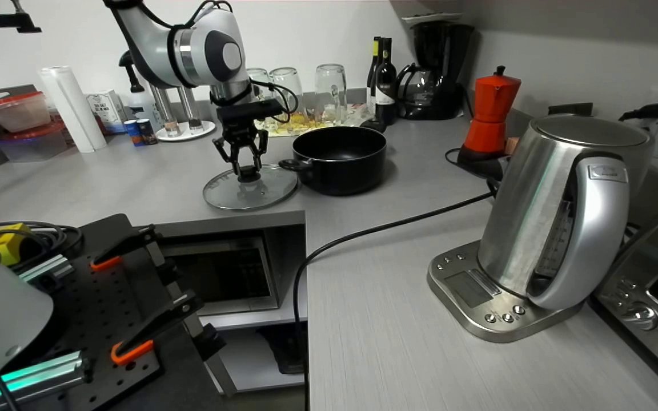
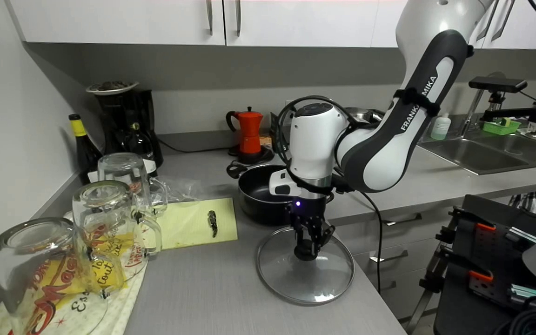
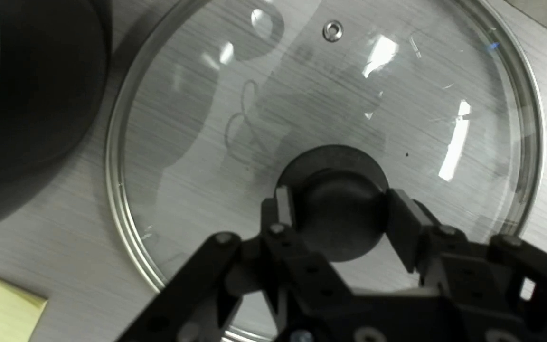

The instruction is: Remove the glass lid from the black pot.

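Closest in the wrist view, the black two-fingered claw [image 3: 337, 213] has its fingers [image 3: 409, 228] clamped on opposite sides of the smooth, round black knob [image 3: 342, 221] at the centre of the round, slightly domed clear glass lid [image 3: 302, 128], which has a shiny metal rim and a small metal-ringed vent hole [image 3: 333, 31]. In both exterior views the claw points downward and the lid is off the pot, down at the level of the flat grey tabletop [image 1: 374, 319], near its edge; whether the rim touches the surface all the way round cannot be told. Above the claw stands the white and dark-grey robot arm [image 2: 317, 144]. Just beside the lid, the low, wide round black pot [image 1: 343, 168] stands upright, its hollow facing up, with one small black side handle [image 1: 297, 165] towards the lid. Near the pot lies a sheet of yellow lined paper [image 2: 184, 232], bearing a small dark object [image 2: 212, 223] too small to name. Farther out are three clear, lettered glass mugs [image 2: 105, 223], two dark wine bottles [image 1: 386, 85], a black coffee maker [image 1: 437, 63] and a red faceted moka pot [image 1: 489, 111]. Well apart from the claw, in an exterior view, a brushed-steel kettle [image 1: 517, 205] stands on its flat steel base [image 1: 477, 305], and a thin black cord [image 1: 397, 223] runs across the tabletop and over its edge.
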Robot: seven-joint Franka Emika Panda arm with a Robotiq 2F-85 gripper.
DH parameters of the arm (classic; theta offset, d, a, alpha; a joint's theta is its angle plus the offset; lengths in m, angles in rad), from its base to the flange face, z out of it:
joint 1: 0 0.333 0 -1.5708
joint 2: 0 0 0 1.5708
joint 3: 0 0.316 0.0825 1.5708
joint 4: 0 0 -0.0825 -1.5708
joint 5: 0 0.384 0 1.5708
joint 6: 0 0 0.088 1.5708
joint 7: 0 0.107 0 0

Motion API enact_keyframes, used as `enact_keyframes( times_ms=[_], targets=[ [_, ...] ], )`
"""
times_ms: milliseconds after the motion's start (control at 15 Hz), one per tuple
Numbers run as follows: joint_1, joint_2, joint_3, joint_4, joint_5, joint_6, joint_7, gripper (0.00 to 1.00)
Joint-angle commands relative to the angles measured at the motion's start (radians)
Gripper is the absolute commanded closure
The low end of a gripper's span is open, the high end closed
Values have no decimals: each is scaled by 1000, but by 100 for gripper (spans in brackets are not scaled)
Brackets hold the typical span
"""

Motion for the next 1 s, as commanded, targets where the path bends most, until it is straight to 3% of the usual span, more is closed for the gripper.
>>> enact_keyframes(
  times_ms=[0, 67, 133, 200, 400, 933],
  targets=[
    [5, 1, -3, 14, -27, 12, 6, 75],
    [4, 0, -3, 13, -27, 12, 6, 75],
    [4, -1, -2, 12, -25, 11, 6, 40],
    [3, -2, -1, 12, -24, 11, 6, 23],
    [3, -5, 0, 16, -23, 10, 7, 4],
    [-2, -108, 40, -37, -16, -6, -16, 0]
  ],
)
